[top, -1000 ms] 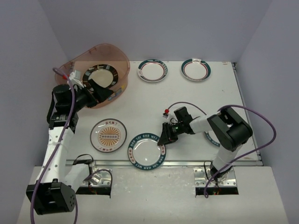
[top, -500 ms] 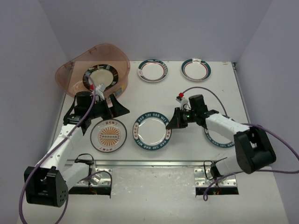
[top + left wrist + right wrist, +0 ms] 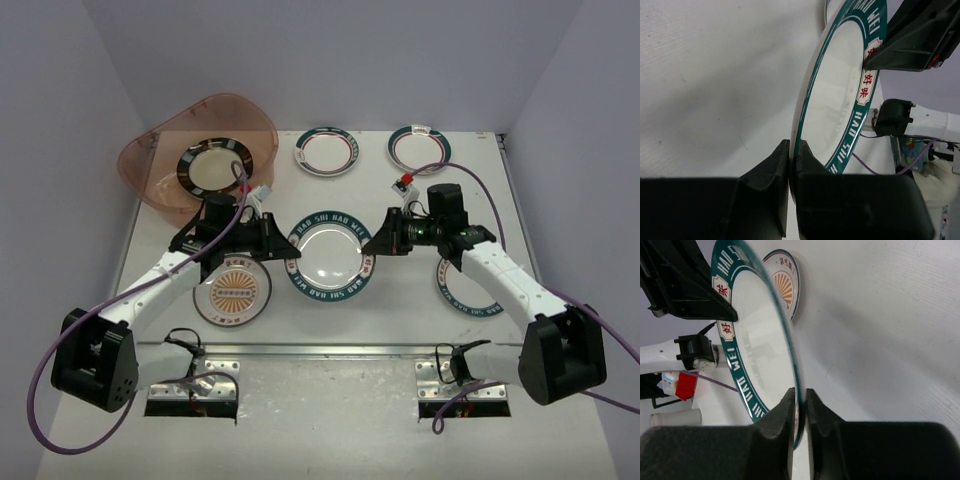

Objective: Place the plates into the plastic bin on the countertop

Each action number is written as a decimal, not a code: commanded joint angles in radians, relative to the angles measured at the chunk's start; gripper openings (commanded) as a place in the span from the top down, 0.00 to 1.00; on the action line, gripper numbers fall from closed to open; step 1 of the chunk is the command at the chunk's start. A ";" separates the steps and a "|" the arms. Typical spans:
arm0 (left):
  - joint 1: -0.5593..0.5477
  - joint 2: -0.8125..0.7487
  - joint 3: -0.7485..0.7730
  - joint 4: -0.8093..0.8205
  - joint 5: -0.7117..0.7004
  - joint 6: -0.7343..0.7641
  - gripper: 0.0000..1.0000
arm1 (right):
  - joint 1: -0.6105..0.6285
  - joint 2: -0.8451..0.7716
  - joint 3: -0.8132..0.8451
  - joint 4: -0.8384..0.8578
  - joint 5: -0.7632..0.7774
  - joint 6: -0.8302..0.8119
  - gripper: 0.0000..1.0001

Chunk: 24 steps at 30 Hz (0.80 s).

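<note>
The top external view looks down from high behind the robot, taking in the whole white tabletop (image 3: 400, 310). The left wrist view sits low and close behind the left end effector (image 3: 792, 147), facing right across the surface. The right wrist view sits close behind the right end effector (image 3: 800, 392), facing left. All three share the teal-lettered plate (image 3: 328, 255).

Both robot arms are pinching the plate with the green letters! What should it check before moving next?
1. Left fingers shut on the teal-lettered plate rim: ok.
2. Right fingers shut on the opposite rim: ok.
3. Plate lifted clear of the countertop: ok.
4. Plastic bin has room beside the black-gold plate: ok.
</note>
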 commanded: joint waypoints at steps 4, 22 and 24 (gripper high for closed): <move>0.078 -0.081 0.203 -0.011 -0.220 -0.077 1.00 | -0.036 -0.090 0.035 -0.042 0.099 -0.021 0.01; 0.569 0.583 0.960 -0.282 -0.475 -0.177 1.00 | -0.083 -0.198 -0.057 -0.155 0.172 -0.102 0.01; 0.568 0.687 1.061 -0.317 -0.464 -0.159 1.00 | -0.083 -0.201 -0.062 -0.155 0.166 -0.108 0.01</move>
